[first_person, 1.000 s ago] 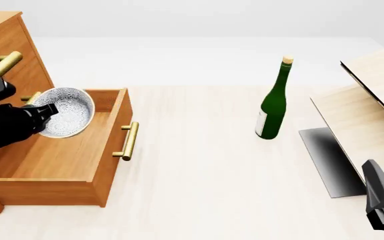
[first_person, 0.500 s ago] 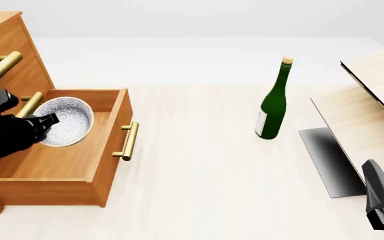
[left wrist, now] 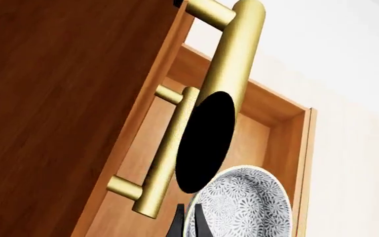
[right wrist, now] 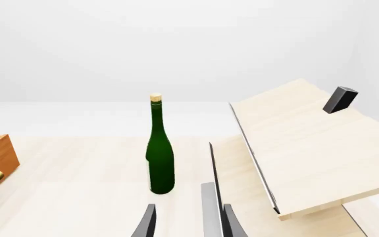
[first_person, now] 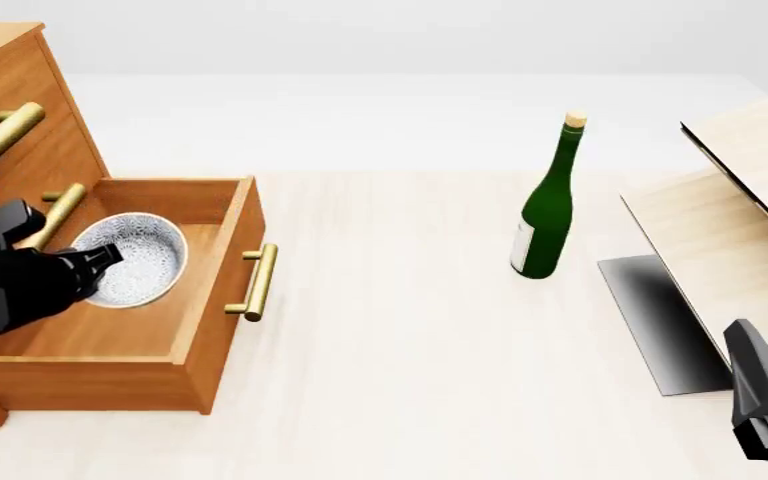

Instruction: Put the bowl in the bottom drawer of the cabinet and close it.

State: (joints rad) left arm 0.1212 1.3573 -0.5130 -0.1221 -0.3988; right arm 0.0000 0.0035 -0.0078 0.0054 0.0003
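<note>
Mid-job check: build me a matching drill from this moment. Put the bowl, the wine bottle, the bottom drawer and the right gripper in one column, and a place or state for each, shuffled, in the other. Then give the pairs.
Things
1. bowl
2. wine bottle
3. bottom drawer
4. right gripper

Places or states
A. standing upright on the table, away from the cabinet
B. pulled out, handle facing the open table
C. held by the left gripper at its rim, low inside the drawer
D. empty, near the slanted pale boards

Pairs: 1-C, 2-A, 3-B, 4-D
</note>
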